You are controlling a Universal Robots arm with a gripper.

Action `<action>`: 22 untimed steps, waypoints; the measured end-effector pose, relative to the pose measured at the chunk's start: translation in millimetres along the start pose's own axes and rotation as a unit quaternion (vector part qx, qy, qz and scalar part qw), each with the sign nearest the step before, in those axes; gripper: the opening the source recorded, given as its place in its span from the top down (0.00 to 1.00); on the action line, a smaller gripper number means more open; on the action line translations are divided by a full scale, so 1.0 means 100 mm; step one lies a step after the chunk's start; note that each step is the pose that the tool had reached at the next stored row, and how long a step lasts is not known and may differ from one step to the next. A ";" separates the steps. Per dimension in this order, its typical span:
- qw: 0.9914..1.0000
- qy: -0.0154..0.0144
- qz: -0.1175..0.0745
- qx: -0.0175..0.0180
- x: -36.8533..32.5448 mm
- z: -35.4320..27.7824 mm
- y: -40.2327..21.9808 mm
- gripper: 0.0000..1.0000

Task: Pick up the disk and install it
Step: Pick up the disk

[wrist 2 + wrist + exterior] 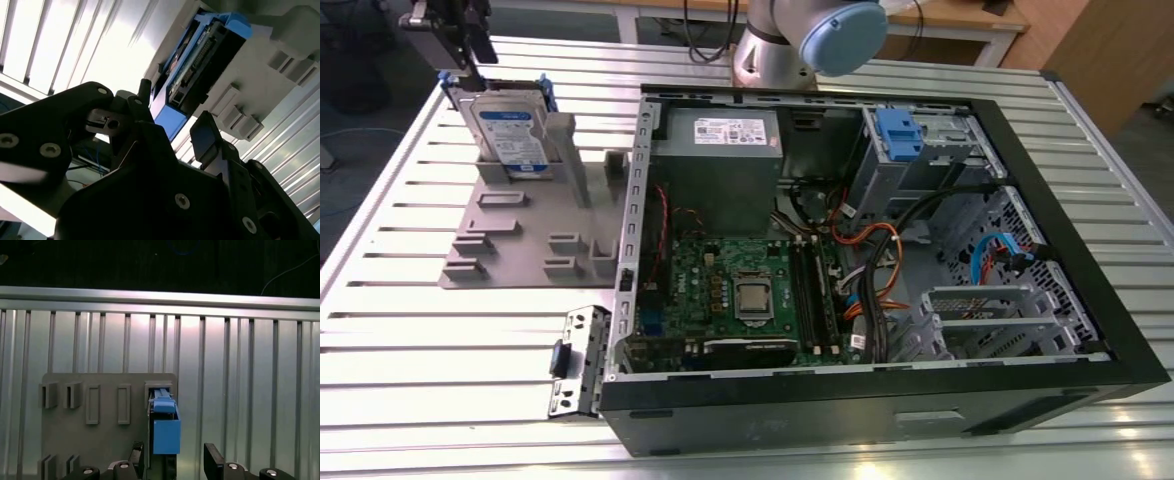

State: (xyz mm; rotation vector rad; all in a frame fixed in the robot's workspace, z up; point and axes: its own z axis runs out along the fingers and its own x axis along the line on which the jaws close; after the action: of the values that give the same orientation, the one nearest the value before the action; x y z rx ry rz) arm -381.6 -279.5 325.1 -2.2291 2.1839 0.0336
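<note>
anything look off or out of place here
Nothing looks damaged or spilled. The disk stands on edge in its grey holder, with the open gripper above it. The one stray item is a small metal bracket lying loose on the table beside the computer case.

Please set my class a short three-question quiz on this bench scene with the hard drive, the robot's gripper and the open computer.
1. True or false: the flat silver hard drive in its blue plastic carrier already sits inside the open black computer case.
2. Fill the gap: the arm's black gripper hangs above the drive with its fingers ____ (open or shut).
3. Choose one: the drive stands upright in A) the grey slotted fixture plate beside the case, B) the computer case, C) the gripper.

Key: 1 false; 2 open; 3 A.
</note>
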 end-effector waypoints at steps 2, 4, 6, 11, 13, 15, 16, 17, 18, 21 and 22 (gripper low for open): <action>1.000 0.000 0.000 0.000 0.001 0.034 0.001 0.42; 1.000 0.000 0.000 0.000 0.001 0.071 0.003 0.42; 1.000 0.000 0.000 0.000 0.002 0.107 0.007 0.42; 1.000 0.000 0.000 0.000 0.005 0.198 0.026 0.42; 1.000 0.000 0.000 0.000 0.006 0.235 0.032 0.42; 1.000 0.000 0.000 0.000 0.008 0.271 0.039 0.42; 1.000 0.000 0.000 0.000 0.009 0.289 0.041 0.42; 1.000 0.000 0.000 0.000 0.011 0.307 0.044 0.42; 1.000 0.000 0.000 0.000 0.015 0.325 0.044 0.42; 1.000 0.000 0.000 0.000 0.025 0.380 0.046 0.42; 1.000 0.000 0.000 0.000 0.026 0.397 0.046 0.42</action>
State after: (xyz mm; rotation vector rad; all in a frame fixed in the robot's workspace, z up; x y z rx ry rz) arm -386.2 -281.0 285.4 -2.2299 2.1837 0.0338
